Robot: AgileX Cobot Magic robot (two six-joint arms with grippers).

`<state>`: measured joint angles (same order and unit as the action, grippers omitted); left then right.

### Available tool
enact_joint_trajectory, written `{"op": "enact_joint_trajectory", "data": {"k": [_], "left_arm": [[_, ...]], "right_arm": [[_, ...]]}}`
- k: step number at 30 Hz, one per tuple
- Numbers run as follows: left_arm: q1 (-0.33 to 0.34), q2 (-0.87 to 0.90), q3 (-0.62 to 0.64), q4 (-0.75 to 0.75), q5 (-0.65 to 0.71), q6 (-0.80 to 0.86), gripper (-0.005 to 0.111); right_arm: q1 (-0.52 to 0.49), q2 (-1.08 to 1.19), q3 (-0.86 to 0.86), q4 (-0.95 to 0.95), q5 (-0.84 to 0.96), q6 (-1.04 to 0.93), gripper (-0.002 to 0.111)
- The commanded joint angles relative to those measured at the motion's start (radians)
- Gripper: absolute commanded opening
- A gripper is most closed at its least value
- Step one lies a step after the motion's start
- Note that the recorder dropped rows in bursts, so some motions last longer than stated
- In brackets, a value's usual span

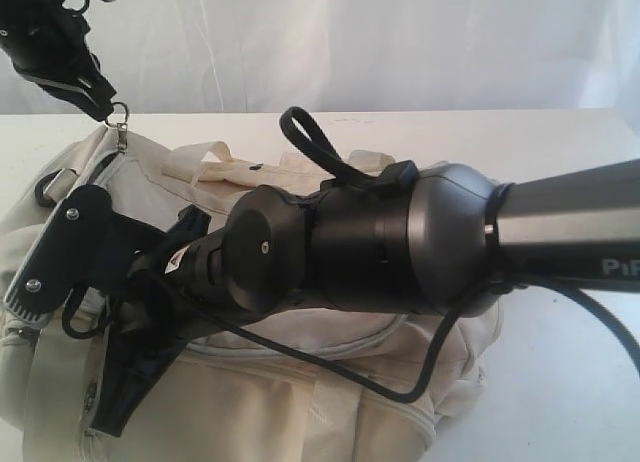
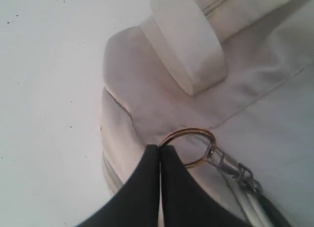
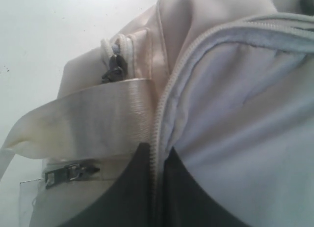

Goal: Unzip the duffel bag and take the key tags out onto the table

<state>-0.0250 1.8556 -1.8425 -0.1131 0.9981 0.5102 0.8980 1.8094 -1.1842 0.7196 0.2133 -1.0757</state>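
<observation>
Left gripper [image 2: 160, 152] pinches shut on a thin round metal ring [image 2: 172, 136], right gripper [image 3: 156, 160] clamps the ribbed grey zipper edge [image 3: 162, 104] of the soft cream duffel bag [image 2: 142, 84] lying on the smooth white tabletop [image 2: 49, 89].

White creased fabric backdrop [image 1: 400, 42] at rear, bright even light.

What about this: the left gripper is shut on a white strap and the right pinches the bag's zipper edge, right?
No: the left wrist view shows the left gripper shut on a metal ring, not a strap. The right gripper pinches the duffel bag's zipper edge.
</observation>
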Motion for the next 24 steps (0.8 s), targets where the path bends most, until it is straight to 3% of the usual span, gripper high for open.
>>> {"op": "enact_joint_trajectory", "data": {"k": [1, 7, 15, 17, 21, 24], "left_arm": [[0.004, 0.079, -0.086, -0.001, -0.088, -0.005, 0.0], [0.004, 0.181, -0.178, 0.028, -0.099, -0.021, 0.0], [0.004, 0.237, -0.195, 0.061, -0.128, -0.065, 0.003], [0.004, 0.237, -0.211, 0.061, -0.108, -0.065, 0.014], [0.004, 0.222, -0.253, 0.061, -0.032, -0.065, 0.049], [0.004, 0.18, -0.294, 0.061, 0.068, -0.127, 0.062]], "right_arm": [[0.003, 0.007, 0.01, -0.007, 0.088, 0.01, 0.0], [0.003, 0.007, 0.01, -0.007, 0.1, 0.01, 0.0], [0.003, 0.007, 0.01, -0.007, 0.1, 0.01, 0.0], [0.003, 0.007, 0.01, -0.007, 0.1, 0.01, 0.0], [0.003, 0.007, 0.01, -0.007, 0.1, 0.01, 0.0], [0.003, 0.007, 0.01, -0.007, 0.098, 0.019, 0.001]]}}
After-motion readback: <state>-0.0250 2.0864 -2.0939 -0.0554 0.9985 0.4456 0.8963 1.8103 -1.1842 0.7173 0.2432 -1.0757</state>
